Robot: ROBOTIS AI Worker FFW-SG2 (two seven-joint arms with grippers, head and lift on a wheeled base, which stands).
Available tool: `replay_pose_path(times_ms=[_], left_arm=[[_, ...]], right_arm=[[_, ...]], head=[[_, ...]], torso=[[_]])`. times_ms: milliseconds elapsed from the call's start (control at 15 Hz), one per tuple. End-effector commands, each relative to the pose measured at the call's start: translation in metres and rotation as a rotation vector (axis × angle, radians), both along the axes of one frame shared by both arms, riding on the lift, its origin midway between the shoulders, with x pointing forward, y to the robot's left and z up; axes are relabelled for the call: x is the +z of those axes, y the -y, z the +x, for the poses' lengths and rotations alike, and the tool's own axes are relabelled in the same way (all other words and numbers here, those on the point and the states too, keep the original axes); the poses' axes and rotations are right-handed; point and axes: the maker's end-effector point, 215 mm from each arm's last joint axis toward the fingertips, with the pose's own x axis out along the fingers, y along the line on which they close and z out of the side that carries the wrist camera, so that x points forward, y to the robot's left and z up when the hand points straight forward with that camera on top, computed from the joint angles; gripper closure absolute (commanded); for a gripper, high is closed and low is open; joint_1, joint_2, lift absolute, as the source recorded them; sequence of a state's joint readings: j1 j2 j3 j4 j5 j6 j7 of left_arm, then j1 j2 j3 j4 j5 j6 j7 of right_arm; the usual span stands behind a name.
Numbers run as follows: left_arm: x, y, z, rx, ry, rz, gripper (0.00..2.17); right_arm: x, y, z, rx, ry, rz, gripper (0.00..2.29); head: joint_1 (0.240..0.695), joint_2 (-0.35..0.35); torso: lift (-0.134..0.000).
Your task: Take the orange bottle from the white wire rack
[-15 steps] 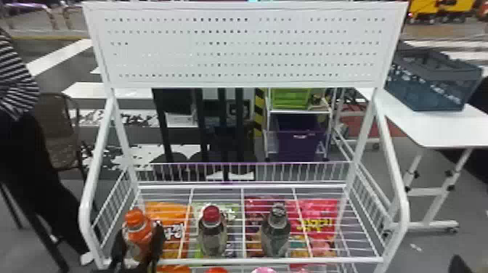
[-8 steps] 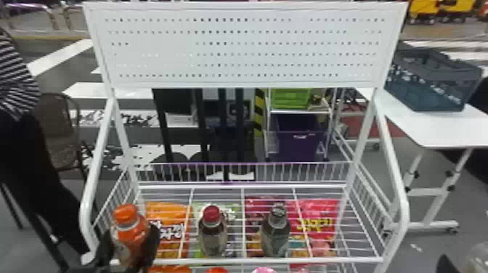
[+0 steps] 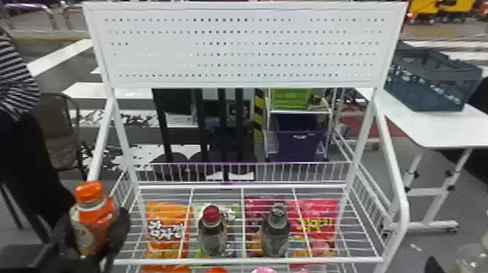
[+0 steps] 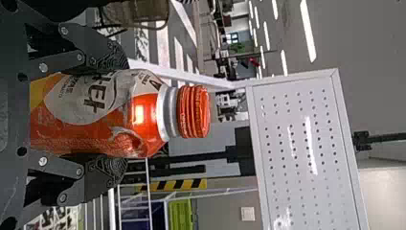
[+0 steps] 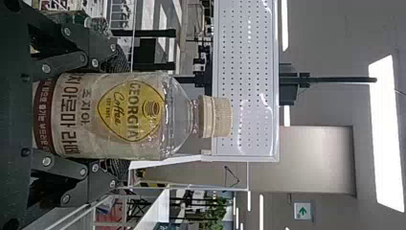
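At the lower left of the head view, my left gripper point(image 3: 98, 232) is shut on the orange bottle point(image 3: 93, 214), held upright in front of the left front corner of the white wire rack point(image 3: 254, 260). In the left wrist view the orange bottle point(image 4: 143, 117) lies between the two fingers of my left gripper point(image 4: 119, 115), cap pointing away. My right gripper point(image 3: 432, 267) is at the head view's lower right corner. The right wrist view has my right gripper point(image 5: 117, 117) shut on a clear bottle with a beige cap point(image 5: 215, 116).
A red-capped bottle point(image 3: 212, 232) and a dark-capped bottle point(image 3: 276, 232) stand on the rack among snack bags point(image 3: 167, 232). The rack's white side post point(image 3: 401, 203) rises at the right. Beyond it is a white table point(image 3: 435, 127) with a dark crate point(image 3: 432, 83).
The orange bottle has come nearer and left, from over the rack's front left to outside its corner, in my left gripper. My right gripper and its bottle have come further into view at the lower right.
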State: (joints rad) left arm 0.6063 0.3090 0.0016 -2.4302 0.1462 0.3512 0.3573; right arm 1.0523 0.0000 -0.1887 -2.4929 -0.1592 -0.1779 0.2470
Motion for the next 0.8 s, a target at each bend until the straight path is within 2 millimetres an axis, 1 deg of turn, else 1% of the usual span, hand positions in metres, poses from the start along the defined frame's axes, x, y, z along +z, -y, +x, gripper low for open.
replay_pose_path(times_ms=[0,67,267,733], left_arm=[[0.0,-0.018,-0.003,0.029,-0.032,0.008,2.15],[-0.002,-0.022,-0.006,0.033,-0.037,0.014,2.15],[-0.006,-0.022,-0.008,0.035,-0.041,0.001,2.15],[-0.014,-0.02,-0.007,0.035,-0.053,-0.011,2.15]], right_arm=[[-0.004,0.0,-0.001,-0.002,-0.005,0.003,1.07],[-0.003,0.0,0.0,-0.001,-0.002,0.004,1.07],[0.0,-0.001,0.002,0.0,0.005,0.005,1.07],[-0.003,-0.001,0.002,-0.001,0.002,0.006,1.07]], head=[[0.499,0.0],[0.499,0.0],[0.499,0.0],[0.499,0.0]], torso=[[0.0],[0.0],[0.0],[0.0]])
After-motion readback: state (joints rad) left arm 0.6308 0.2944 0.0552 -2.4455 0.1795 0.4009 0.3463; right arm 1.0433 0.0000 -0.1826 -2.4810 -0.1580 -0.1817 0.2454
